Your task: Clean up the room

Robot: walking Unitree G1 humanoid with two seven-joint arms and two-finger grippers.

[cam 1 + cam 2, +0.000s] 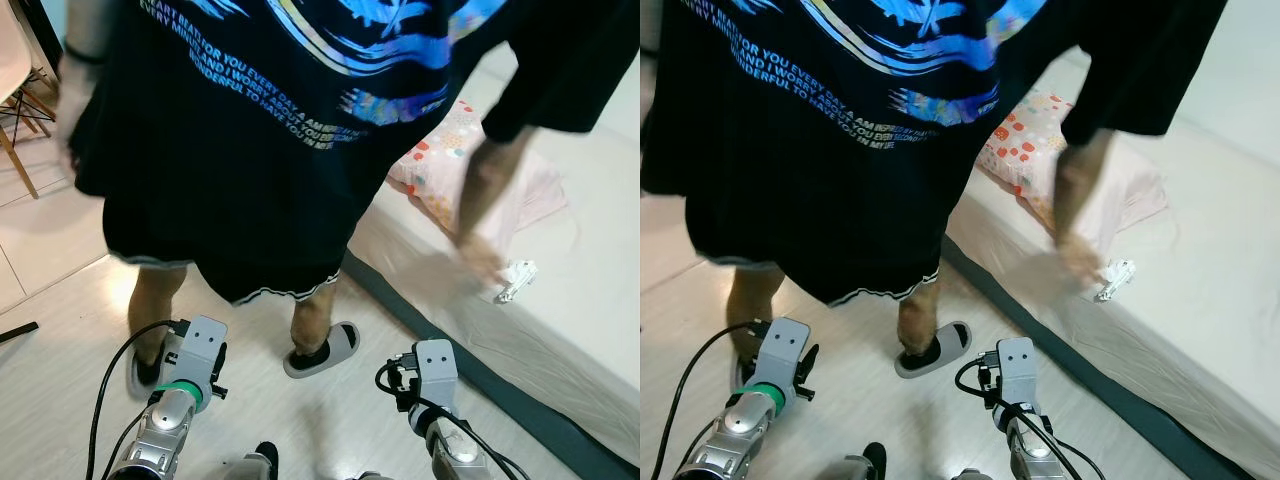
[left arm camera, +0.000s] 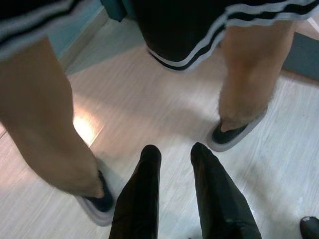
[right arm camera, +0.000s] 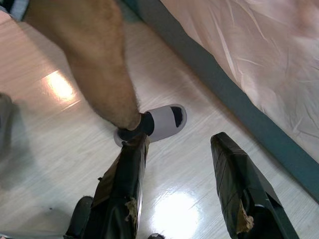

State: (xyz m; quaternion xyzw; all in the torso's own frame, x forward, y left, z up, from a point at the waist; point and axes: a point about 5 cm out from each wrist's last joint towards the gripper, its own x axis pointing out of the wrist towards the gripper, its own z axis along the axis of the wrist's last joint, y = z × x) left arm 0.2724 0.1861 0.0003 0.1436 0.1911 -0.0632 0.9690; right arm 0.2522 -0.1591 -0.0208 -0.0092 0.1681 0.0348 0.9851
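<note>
One crumpled white scrap lies on the bed sheet, ahead and right of my right gripper, whose fingers are spread and hold nothing. My left gripper is parted too, holding nothing. Just ahead of both, a person stands on the pale floor. The right wrist view shows the mattress's dark edge close by.

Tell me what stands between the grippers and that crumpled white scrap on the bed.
A person stands directly ahead, slippered feet on the floor, one hand reaching over the white scrap. The left gripper and right gripper hang low and empty.
</note>
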